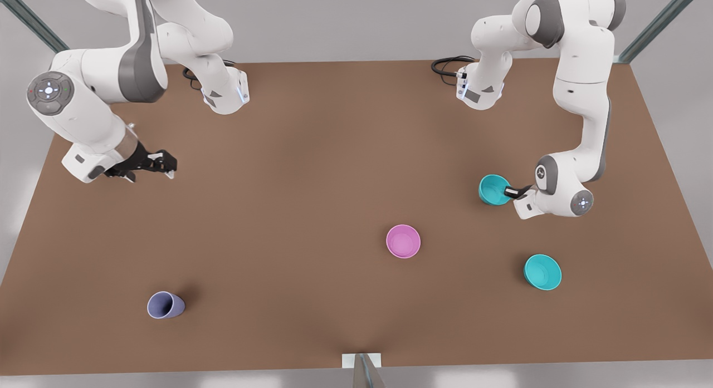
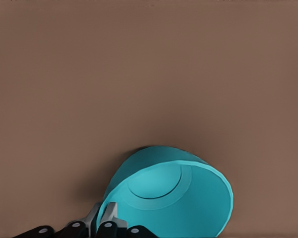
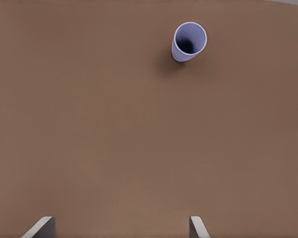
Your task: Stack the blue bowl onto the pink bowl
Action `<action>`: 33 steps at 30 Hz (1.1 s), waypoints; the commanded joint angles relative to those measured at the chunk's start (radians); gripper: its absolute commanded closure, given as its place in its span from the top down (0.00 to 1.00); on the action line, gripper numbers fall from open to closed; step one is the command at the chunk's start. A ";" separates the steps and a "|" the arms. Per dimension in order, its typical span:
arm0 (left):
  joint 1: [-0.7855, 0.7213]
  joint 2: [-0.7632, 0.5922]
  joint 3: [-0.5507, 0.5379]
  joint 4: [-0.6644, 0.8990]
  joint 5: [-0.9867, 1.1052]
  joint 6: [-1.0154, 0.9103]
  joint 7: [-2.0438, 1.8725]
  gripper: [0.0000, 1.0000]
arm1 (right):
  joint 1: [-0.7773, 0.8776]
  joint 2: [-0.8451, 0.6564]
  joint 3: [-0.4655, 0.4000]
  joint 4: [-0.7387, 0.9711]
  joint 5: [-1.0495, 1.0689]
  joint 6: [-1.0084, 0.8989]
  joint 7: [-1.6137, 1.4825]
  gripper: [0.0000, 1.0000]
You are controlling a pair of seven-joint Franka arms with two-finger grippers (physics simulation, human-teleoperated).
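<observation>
Brown bench (image 1: 312,171) carries everything; two white Franka arms are mounted at its far edge. The left arm, at the front view's right, reaches down toward the right edge, and the left gripper (image 1: 513,191) is clamped on the rim of the blue bowl (image 1: 493,189): in the left wrist view one finger (image 2: 108,216) sits inside the wall and the others outside, so it's a rim pinch on the blue bowl (image 2: 174,193). The bowl looks about upright, opening facing up, probably lifted off the bench, though contact is hard to judge. The rim grip makes sense: it leaves the underside free to drop into another bowl. The right arm, at the front view's left, waits near the left edge; the right gripper (image 1: 161,164) has its fingers spread apart and empty, with the fingertips (image 3: 39,229) wide in the right wrist view, which looks down on the lavender-grey cup (image 3: 188,41). Pink bowl (image 1: 403,241) sits upright around bench centre, toward the near edge, well apart from the held bowl and clear for stacking. A second teal bowl (image 1: 542,271) sits nearer the near right corner, untouched. Lavender-grey cup (image 1: 165,305) lies by the near left corner, out of the way.
</observation>
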 commanded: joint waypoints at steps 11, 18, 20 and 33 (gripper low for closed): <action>-0.359 0.235 -0.008 0.784 -0.078 -0.432 -0.783 0.21 | -0.014 0.019 0.006 0.030 -0.003 -0.039 -0.039 1.00; -0.476 0.442 -0.015 1.035 -0.120 -0.426 -0.944 0.21 | -0.013 0.076 0.006 0.122 0.000 -0.121 -0.039 1.00; -0.473 0.447 -0.015 1.019 -0.120 -0.425 -0.944 0.21 | -0.013 0.084 0.006 0.133 0.000 -0.121 -0.040 1.00; -0.439 0.456 -0.015 1.001 -0.143 -0.316 -0.941 0.21 | -0.016 0.096 0.004 0.142 0.001 -0.129 -0.046 1.00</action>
